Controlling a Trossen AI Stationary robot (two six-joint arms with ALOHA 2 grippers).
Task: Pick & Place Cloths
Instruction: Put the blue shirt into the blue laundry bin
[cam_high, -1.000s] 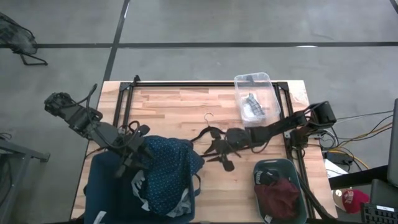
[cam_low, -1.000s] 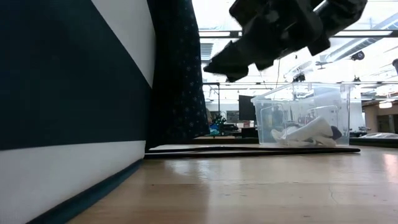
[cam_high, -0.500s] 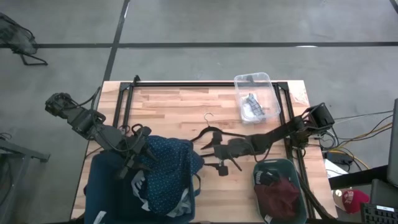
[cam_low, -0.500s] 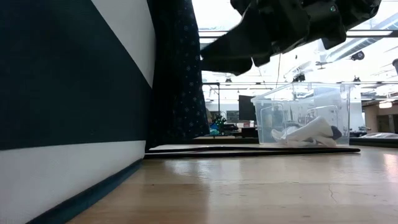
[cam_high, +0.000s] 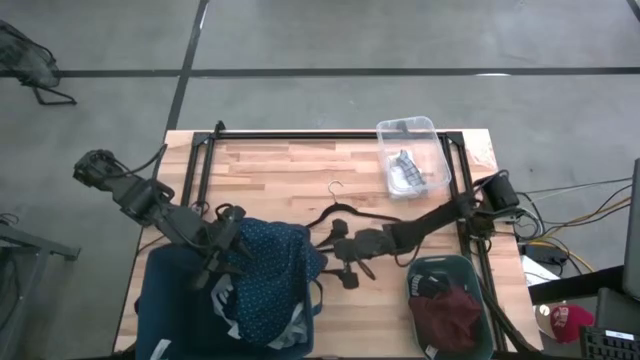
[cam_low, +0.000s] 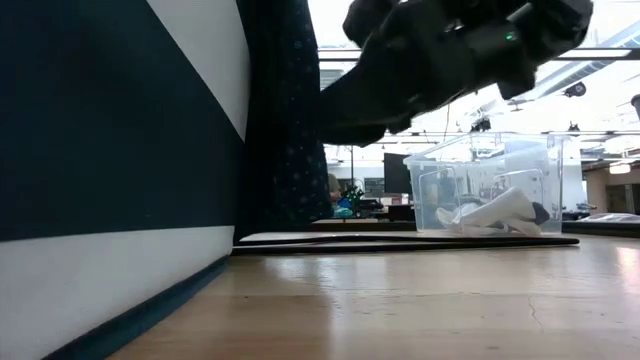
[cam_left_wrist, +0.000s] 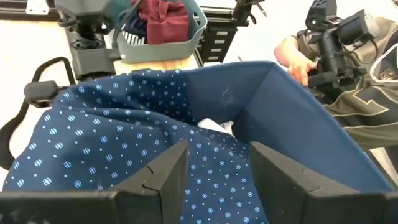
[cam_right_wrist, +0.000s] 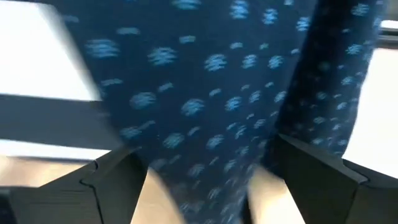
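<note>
We are seeing the navy dotted shirt (cam_high: 272, 275) draping over the rim of the dark blue fabric bin (cam_high: 165, 305) at the tabletop's (cam_high: 290, 170) near left corner, with a pale piece of cloth (cam_high: 228, 296) peeking from under it. A thin black wire hanger (cam_high: 340, 212) is lying on the wood just beside the shirt, right where the right arm is stretching across. A clear plastic box (cam_high: 411, 155) with small grey-white socks (cam_high: 405, 170) is sitting near the far right edge, and a green basket (cam_high: 450, 310) at the near right is holding the maroon piece (cam_high: 448, 318) and a black printed garment (cam_high: 428, 284). Our left hand (cam_high: 222, 262) is reaching in low from the left, its fingers (cam_left_wrist: 163, 177) parted over the shirt and the bin. Our right hand (cam_high: 343, 268) is hovering just beside the shirt's edge, fingers (cam_right_wrist: 112, 180) spread wide with the dotted fabric close before them. A person's hand (cam_left_wrist: 300, 62) is showing beyond the bin.
</note>
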